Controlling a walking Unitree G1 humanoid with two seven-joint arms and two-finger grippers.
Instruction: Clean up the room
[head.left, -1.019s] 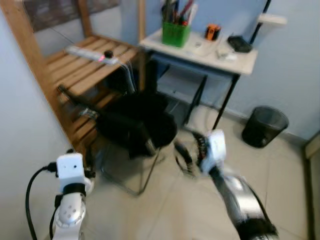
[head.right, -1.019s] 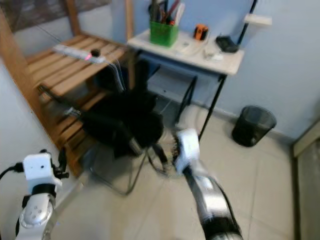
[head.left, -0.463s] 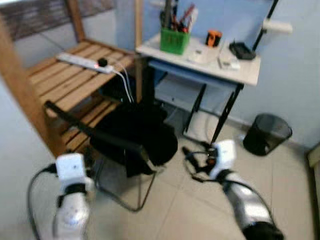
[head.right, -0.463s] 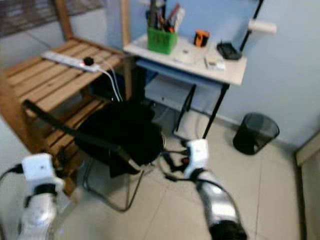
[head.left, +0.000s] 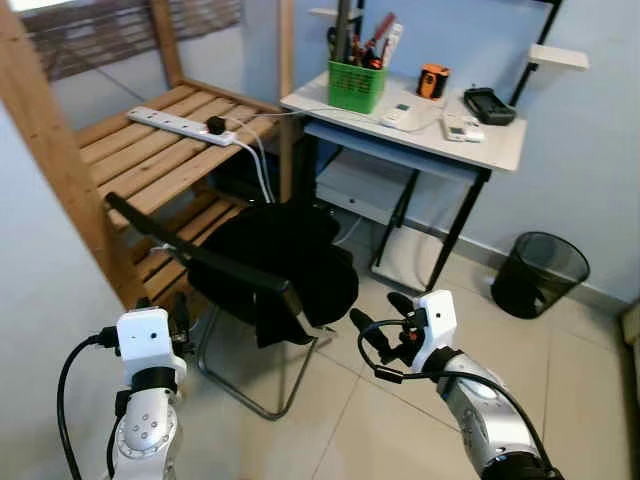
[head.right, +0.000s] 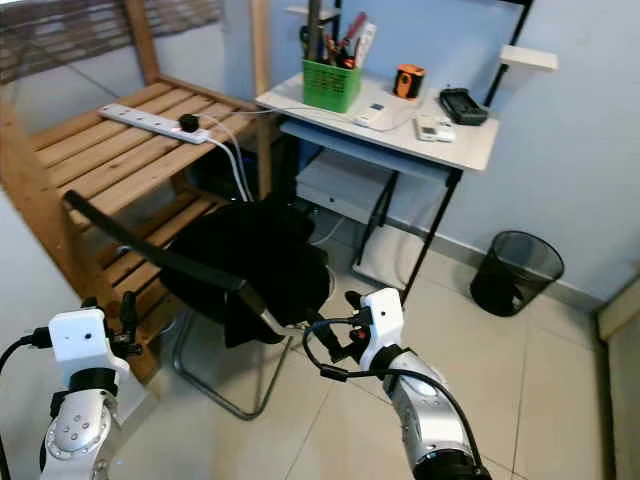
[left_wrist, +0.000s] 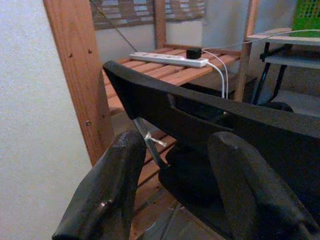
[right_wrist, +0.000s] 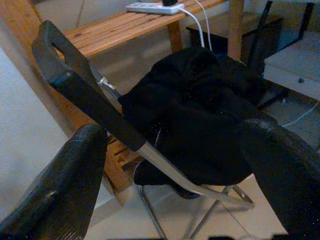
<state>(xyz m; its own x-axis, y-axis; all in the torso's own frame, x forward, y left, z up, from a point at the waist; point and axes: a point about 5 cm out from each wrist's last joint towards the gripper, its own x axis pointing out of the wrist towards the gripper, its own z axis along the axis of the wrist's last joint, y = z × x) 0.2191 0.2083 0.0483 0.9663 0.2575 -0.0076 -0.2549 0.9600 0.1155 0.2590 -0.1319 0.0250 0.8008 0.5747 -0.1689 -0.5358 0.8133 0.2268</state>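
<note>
Right wrist view: black garment (right_wrist: 200, 115) on chair (right_wrist: 75, 85) beyond spread-fingered right gripper (head.left: 383, 322).

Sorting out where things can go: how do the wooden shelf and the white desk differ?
The wooden shelf is slatted bare wood and carries a power strip; the white desk has a smooth top on black metal legs and carries a green pen holder and small devices. The desk stands higher. Both stand against the wall.

No readable text from my feed. The white power strip (head.left: 178, 124), the small white devices on the desk (head.left: 508, 150), the orange object (head.left: 433, 80) and the green pen holder (head.left: 358, 87) carry no lettering, brand or number I can make out; all too small or soft.
</note>
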